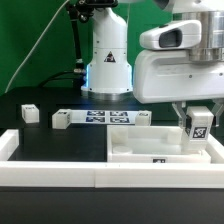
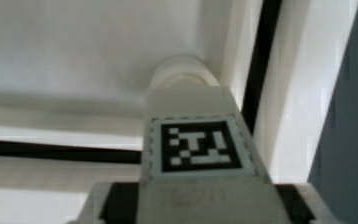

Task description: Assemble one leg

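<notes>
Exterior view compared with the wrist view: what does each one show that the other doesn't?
Only the exterior view shows the arm's base, the marker board and small loose white blocks on the black table. Only the wrist view shows, close up, the panel's round corner socket beyond the tip of the leg. Both show that leg with its black-and-white tag, held in the gripper, near the white panel.

The leg (image 2: 197, 120) runs off the wrist view's bottom edge; the exterior view's right edge crops the hand (image 1: 198, 120).
</notes>
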You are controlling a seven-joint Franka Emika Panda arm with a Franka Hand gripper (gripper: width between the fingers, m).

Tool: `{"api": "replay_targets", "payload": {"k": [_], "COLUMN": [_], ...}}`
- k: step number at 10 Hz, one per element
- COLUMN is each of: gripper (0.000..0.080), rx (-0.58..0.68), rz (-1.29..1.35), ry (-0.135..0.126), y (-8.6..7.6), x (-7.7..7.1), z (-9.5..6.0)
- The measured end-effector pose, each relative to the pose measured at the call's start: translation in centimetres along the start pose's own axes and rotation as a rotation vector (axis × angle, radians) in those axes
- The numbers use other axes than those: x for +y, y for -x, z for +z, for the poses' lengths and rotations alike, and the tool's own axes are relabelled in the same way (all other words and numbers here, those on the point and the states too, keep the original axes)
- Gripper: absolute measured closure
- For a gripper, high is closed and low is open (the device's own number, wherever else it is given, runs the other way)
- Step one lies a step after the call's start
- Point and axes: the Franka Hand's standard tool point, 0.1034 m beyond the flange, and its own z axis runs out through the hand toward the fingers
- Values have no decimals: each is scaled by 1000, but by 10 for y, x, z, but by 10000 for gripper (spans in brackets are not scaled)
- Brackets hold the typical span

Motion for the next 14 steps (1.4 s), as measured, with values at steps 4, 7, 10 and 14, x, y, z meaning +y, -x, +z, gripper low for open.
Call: {"api": "replay_targets", "payload": {"k": [4,7,10,14], "gripper": [508,507,507,507], "rx": [56,54,54,3], "rz": [431,725,1045,1426], "ry": [-22,-33,-67,-96], "y": [0,1,3,2], "x": [-10,-7,-13,-22], "z": [1,2,4,5]}}
